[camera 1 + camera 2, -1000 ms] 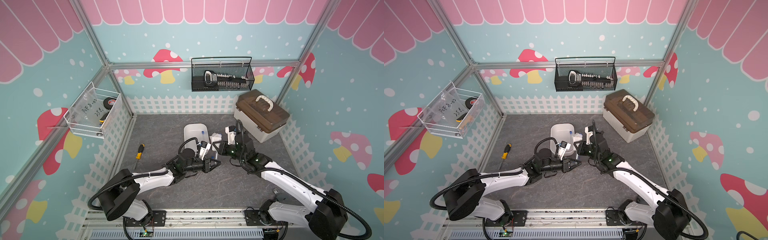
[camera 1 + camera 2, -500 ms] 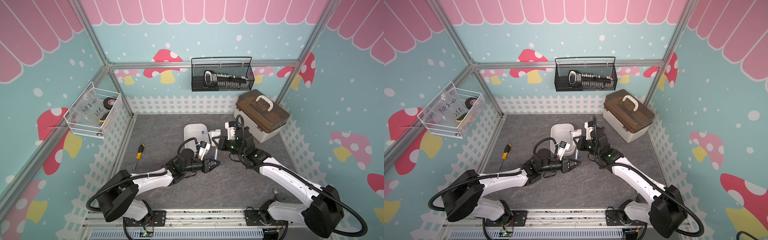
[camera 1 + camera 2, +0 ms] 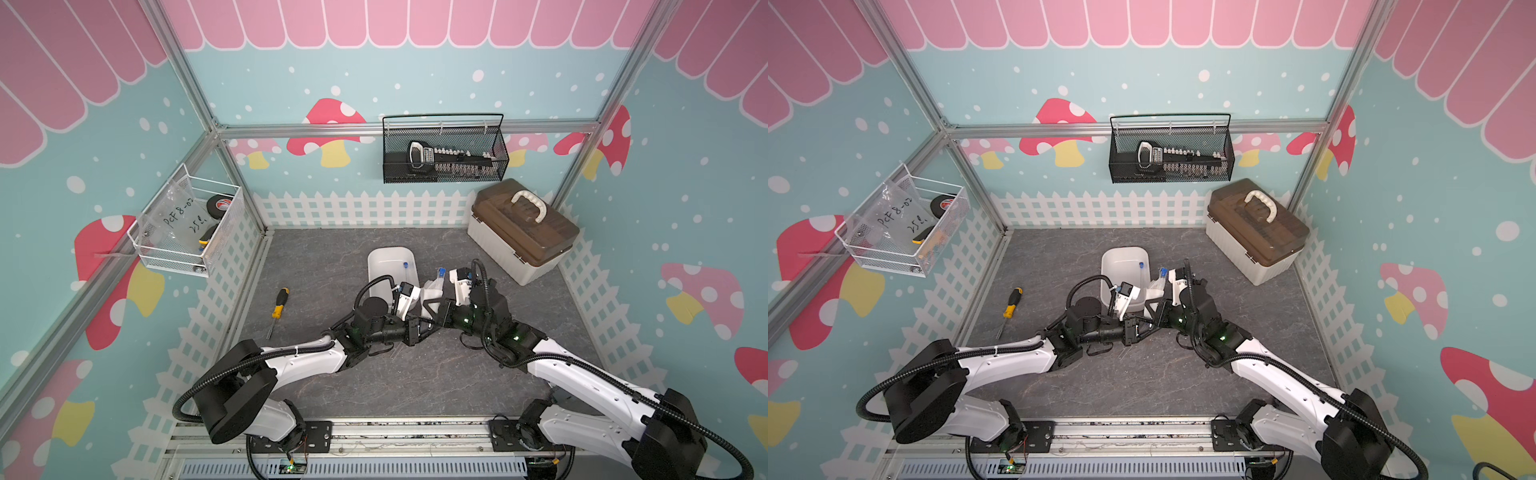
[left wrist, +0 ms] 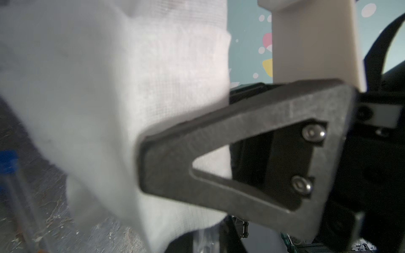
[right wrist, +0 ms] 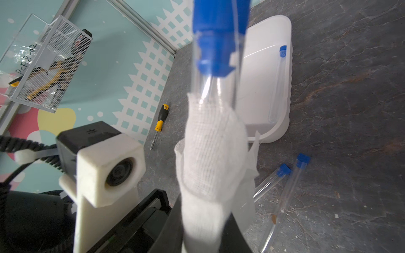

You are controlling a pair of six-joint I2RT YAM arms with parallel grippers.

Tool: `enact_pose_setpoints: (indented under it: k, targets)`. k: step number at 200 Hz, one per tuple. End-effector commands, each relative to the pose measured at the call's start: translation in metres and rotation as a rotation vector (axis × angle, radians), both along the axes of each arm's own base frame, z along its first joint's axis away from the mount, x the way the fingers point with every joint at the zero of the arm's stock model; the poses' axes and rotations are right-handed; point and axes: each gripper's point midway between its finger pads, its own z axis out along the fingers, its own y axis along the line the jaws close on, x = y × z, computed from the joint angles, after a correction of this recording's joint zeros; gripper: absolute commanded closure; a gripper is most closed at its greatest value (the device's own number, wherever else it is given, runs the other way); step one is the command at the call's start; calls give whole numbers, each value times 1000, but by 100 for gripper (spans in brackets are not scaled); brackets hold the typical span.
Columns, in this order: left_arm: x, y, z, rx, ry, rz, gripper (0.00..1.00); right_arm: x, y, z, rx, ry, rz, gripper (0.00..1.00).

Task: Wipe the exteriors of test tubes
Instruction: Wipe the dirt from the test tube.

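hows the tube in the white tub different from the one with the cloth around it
The tube in the tub lies inside the white tub along one side; the wrapped tube is up in the air, off the table. The wrapped tube has a white cloth around its body below the cap; the tube in the tub is bare. Both are thin, clear tubes with a blue cap at one end.
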Motion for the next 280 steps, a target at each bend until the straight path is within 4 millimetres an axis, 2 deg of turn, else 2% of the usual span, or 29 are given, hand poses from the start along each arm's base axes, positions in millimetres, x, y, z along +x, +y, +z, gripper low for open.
enact_pose_setpoints:
  k: [1,36,67,93,164,203,239,280]
  targets:
    - [0,2,10,-29,-10,-2,93,25,-6,14,-34,-55,-65,80]
    - [-2,3,10,-29,-10,-6,93,55,-11,39,-38,-109,-86,80]
    - [-2,4,11,-29,-14,-4,93,62,-11,46,-36,-123,-78,80]
    - [-2,5,13,-30,-19,3,93,52,-6,36,-9,-82,-43,80]
    - [2,6,11,-32,-16,23,93,2,-3,-2,20,15,-11,80]
    - [3,5,11,-38,-15,23,93,-10,1,-14,28,39,-8,80]
    - [2,5,10,-35,-10,20,93,2,-4,-2,-5,-14,-43,80]
    - [-1,8,8,-31,-6,22,93,36,-12,21,-31,-76,-80,81]
